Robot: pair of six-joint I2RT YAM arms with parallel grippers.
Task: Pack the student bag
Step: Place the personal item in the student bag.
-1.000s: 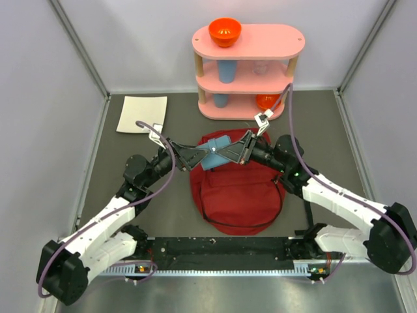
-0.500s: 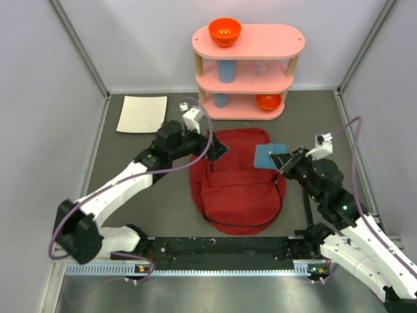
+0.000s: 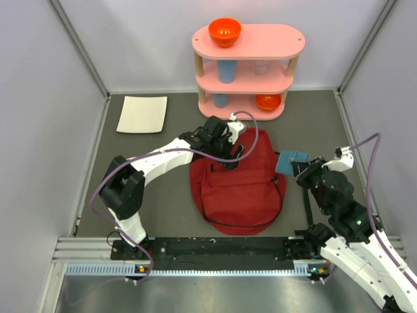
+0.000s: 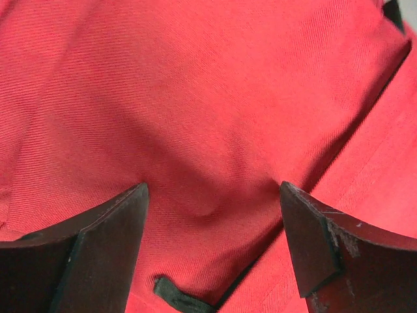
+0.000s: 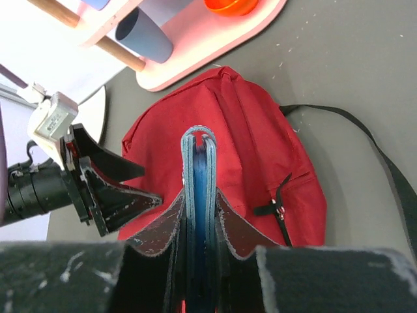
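Note:
The dark-red student bag (image 3: 238, 186) lies flat in the middle of the table, top towards the shelf. My left gripper (image 3: 236, 155) is open right over the bag's upper part; in its wrist view red fabric (image 4: 208, 117) fills the frame between the spread fingers (image 4: 104, 241), with a black zipper pull (image 4: 179, 297) near the bottom. My right gripper (image 3: 296, 164) is shut on a blue flat case (image 3: 292, 160), held in the air off the bag's right edge. In the right wrist view the case (image 5: 199, 195) stands edge-on between the fingers above the bag (image 5: 260, 163).
A pink three-tier shelf (image 3: 244, 72) stands at the back with an orange bowl (image 3: 225, 30) on top, blue cups and a second orange bowl (image 3: 268, 101) below. A white sheet (image 3: 142, 114) lies at the back left. A black bag strap (image 3: 306, 202) trails on the right.
My left gripper has moved right and down onto the bag's top. My right gripper has carried the blue case off the bag to the right and a little lower.

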